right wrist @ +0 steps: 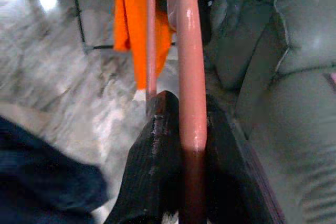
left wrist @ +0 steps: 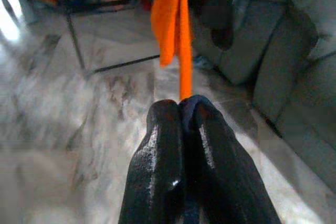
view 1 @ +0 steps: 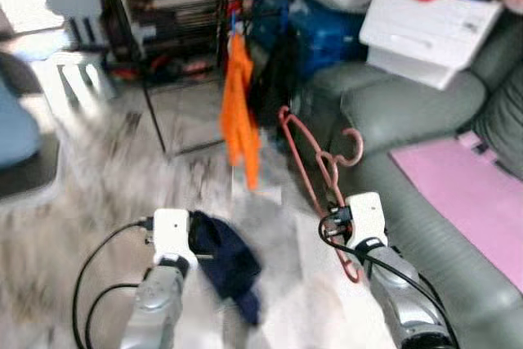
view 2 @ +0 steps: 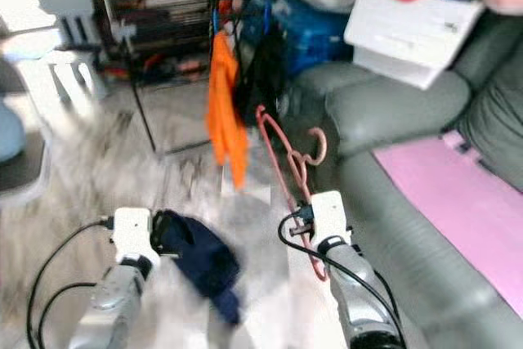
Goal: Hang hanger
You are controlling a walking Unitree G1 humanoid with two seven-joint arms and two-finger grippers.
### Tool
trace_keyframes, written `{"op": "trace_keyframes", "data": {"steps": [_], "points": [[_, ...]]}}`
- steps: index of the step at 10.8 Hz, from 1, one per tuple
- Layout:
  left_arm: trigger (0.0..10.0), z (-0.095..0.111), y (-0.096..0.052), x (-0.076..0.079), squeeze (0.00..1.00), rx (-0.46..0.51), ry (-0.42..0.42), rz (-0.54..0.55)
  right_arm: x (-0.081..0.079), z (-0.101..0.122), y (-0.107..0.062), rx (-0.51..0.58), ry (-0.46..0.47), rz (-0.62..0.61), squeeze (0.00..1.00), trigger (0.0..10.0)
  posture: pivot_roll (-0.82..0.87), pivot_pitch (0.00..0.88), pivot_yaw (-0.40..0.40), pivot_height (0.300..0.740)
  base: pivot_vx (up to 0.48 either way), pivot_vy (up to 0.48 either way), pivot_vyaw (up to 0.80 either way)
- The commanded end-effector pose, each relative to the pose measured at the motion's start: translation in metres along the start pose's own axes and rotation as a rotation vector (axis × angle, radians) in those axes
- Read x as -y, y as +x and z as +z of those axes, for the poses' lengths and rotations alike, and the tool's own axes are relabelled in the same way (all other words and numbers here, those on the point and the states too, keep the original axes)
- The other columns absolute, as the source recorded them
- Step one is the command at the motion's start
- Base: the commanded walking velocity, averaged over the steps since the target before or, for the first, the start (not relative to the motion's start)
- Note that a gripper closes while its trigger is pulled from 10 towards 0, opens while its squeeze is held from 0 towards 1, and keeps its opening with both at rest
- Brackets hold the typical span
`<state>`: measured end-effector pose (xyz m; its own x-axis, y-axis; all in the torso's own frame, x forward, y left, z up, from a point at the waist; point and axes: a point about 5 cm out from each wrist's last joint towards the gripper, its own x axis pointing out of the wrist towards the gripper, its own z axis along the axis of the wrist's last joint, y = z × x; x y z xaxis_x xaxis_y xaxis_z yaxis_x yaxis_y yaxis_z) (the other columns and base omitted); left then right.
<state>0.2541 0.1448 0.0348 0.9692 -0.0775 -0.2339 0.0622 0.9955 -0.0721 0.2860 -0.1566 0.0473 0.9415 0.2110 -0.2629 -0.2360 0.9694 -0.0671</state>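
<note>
My right gripper is shut on a pink plastic hanger, held up over the floor in front of me with its hook toward the sofa. A dark navy cloth hangs from my left gripper, whose fingers are pressed together on it. Ahead stands a black clothes rack with an orange garment and a black garment hanging on it.
A grey-green sofa runs along my right, bearing a pink mat, a white box and piled clothes. A white stool stands at the far left on the marble floor. Blue bags sit behind the rack.
</note>
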Motion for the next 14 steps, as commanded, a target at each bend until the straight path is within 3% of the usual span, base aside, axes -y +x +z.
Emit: {"op": "trace_keyframes", "data": {"steps": [1,5,12,13,14], "points": [[10.0,0.003,0.000,0.002,0.00,0.014,-0.001,-0.004,0.003,0.002,-0.002,0.010,-0.004,-0.014,0.00,10.0,-0.18,0.000,0.024,0.740,-0.360,0.000,0.00],[10.0,0.003,0.000,0.002,0.00,0.021,0.007,-0.010,0.001,0.002,-0.001,0.009,-0.008,-0.011,0.00,10.0,-0.17,0.000,0.023,0.740,-0.337,0.000,0.00],[10.0,0.028,0.013,0.016,0.00,0.125,-0.020,-0.175,-0.001,0.008,0.005,0.019,-0.050,0.002,0.00,10.0,-0.16,0.000,0.031,0.740,0.000,0.000,0.00],[10.0,0.043,0.022,0.016,0.00,0.182,0.083,-0.221,-0.006,0.006,0.003,-0.008,-0.109,0.065,0.00,10.0,-0.16,0.000,0.034,0.740,0.000,0.000,0.00],[10.0,0.048,0.028,0.014,0.00,0.190,0.099,-0.228,-0.005,0.002,0.001,-0.026,-0.121,0.087,0.00,10.0,-0.16,0.000,0.035,0.740,0.000,0.000,0.00]]}}
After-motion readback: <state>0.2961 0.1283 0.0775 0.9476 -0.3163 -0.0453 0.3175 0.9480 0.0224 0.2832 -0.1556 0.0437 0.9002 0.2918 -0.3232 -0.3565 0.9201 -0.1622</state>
